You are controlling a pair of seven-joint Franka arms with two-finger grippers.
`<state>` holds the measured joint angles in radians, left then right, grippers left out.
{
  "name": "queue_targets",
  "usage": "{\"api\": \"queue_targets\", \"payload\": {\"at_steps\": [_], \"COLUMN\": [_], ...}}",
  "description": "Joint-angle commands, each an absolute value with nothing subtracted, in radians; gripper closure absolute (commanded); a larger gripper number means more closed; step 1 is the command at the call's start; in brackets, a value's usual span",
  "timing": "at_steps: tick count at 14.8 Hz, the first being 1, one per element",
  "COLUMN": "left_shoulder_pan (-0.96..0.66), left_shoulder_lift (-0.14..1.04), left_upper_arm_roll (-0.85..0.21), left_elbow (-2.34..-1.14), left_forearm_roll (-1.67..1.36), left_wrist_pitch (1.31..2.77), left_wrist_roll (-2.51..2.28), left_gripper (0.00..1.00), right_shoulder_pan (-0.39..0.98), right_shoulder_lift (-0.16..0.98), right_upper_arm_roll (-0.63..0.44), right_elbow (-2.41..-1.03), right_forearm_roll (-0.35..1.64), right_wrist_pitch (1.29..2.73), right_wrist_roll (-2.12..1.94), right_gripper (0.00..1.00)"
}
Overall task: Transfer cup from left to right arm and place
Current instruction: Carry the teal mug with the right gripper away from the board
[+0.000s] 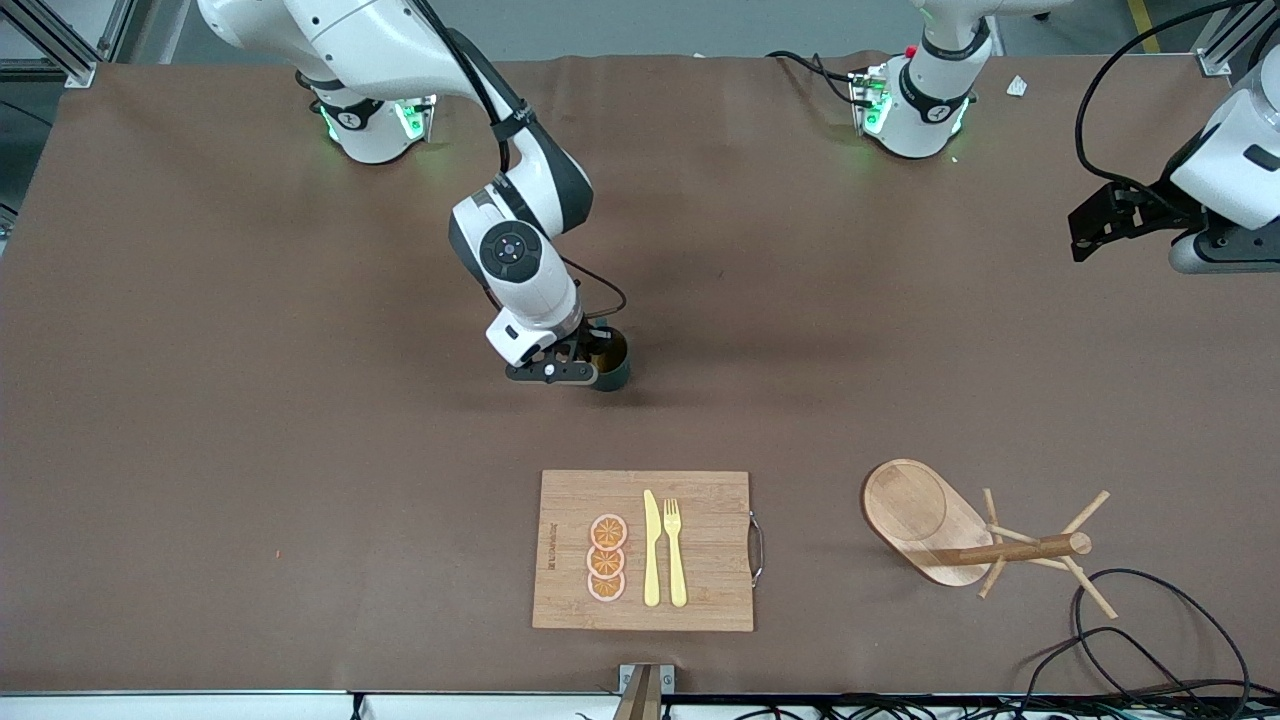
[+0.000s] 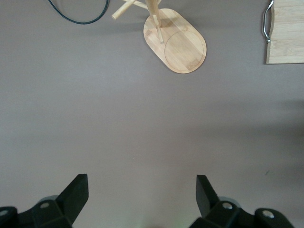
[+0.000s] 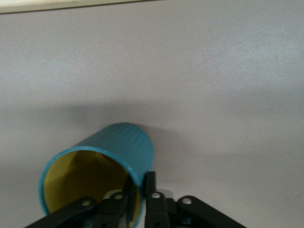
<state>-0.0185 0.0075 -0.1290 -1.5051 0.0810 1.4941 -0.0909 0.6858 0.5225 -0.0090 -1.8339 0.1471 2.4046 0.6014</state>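
Observation:
The cup (image 1: 612, 364) is dark teal with ribbed sides and a yellowish inside. It is near the middle of the table, farther from the front camera than the cutting board. My right gripper (image 1: 590, 366) is shut on its rim, one finger inside and one outside. In the right wrist view the cup (image 3: 124, 142) leans tilted at my right gripper (image 3: 140, 184), low over the tabletop or on it; I cannot tell which. Its handle is hidden. My left gripper (image 1: 1092, 226) is open and empty, held high at the left arm's end of the table. In the left wrist view my left gripper (image 2: 142, 184) shows only bare table between its fingers.
A wooden cutting board (image 1: 705, 505) with orange slices, a yellow knife and a fork lies near the front edge; it also shows in the left wrist view (image 2: 287, 33). A wooden peg rack (image 1: 925, 515) (image 2: 183, 47) lies beside it toward the left arm's end. Black cables (image 1: 1150, 640) lie near it.

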Motion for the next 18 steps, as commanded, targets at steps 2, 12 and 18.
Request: {"api": "queue_targets", "payload": {"at_steps": [2,12,18], "left_shoulder_pan": [-0.017,-0.014,-0.014], "left_shoulder_lift": [-0.012,-0.046,-0.048], "left_upper_arm_roll": [-0.137,-0.186,-0.186], "left_elbow": [-1.532,-1.565,-1.565], "left_forearm_roll": [0.037,0.025,0.025], "left_wrist_pitch": [1.5,1.494,1.493], "left_wrist_roll": [-0.086,-0.129,-0.126], "left_gripper": [0.0,0.0,0.0], "right_shoulder_pan": [0.681,0.413,0.18], "right_shoulder_lift": [0.525,0.356,0.252], "right_upper_arm_roll": [-0.021,-0.028,-0.028], "right_elbow": [-1.824,-1.873,-1.992], "right_forearm_roll": [0.127,0.103,0.068], "right_wrist_pitch": [2.396,2.155,2.148], "right_wrist_roll": [0.447,-0.347,-0.894], "right_gripper": [1.0,1.0,1.0]}}
